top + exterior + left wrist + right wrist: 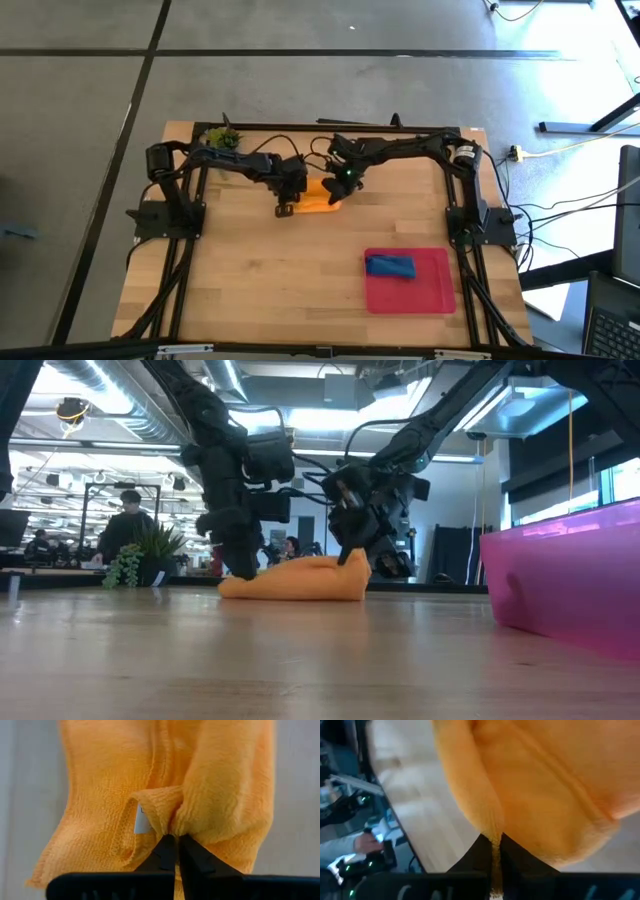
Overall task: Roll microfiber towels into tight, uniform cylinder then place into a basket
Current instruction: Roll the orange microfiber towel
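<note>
You have the orange towel [322, 196] lying bunched on the surface toward the far edge, its long axis running across between the two arms, with the left pincer [287, 205] clamped on a fold at its left end and the right pincer [338, 190] pinched shut on cloth at its right end. Both pincers sit at the towel, so neither arm is the nearer. The red basket [433, 290] lies well apart toward the near right, already holding the blue towel [390, 266]; judge any carry as running that way.
</note>
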Robot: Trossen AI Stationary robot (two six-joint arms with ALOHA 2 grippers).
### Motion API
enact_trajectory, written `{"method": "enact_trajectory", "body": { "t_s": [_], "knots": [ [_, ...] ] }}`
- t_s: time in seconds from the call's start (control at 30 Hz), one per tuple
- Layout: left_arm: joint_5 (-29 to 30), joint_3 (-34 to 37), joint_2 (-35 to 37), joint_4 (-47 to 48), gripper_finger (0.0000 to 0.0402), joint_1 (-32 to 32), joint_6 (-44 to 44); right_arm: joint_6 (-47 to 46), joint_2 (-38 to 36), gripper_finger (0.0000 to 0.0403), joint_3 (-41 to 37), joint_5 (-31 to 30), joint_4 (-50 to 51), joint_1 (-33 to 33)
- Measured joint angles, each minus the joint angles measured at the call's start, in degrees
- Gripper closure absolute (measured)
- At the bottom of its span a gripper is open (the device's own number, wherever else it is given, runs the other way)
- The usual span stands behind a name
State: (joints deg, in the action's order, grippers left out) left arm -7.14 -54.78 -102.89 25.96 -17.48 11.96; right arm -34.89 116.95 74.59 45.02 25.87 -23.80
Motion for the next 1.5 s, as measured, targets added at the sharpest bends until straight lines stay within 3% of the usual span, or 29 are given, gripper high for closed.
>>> {"method": "enact_trajectory", "body": {
  "t_s": [0.1,0.27,0.53,1.2,1.5],
  "knots": [
    [0.0,0.0,0.0,0.7,0.0401,1.7,3.5,-2.7,0.0,0.0392,0.0,-4.1,-0.6,0.4],
    [-0.1,0.0,0.1,1.1,0.0401,4.6,7.7,-8.4,0.0,0.0390,0.0,-5.8,-3.4,0.5],
    [0.1,0.0,0.1,1.0,0.0402,6.7,8.1,-11.8,1.6,0.0391,0.1,-10.2,-4.1,1.2],
    [8.8,0.4,4.5,8.6,0.0400,6.5,-4.1,-11.0,3.7,0.0389,0.2,-13.5,-5.0,3.6],
    [9.4,0.4,4.5,8.3,0.0332,6.6,-5.4,-11.0,3.7,0.0389,0.1,-14.0,-5.6,4.3]
  ]
}}
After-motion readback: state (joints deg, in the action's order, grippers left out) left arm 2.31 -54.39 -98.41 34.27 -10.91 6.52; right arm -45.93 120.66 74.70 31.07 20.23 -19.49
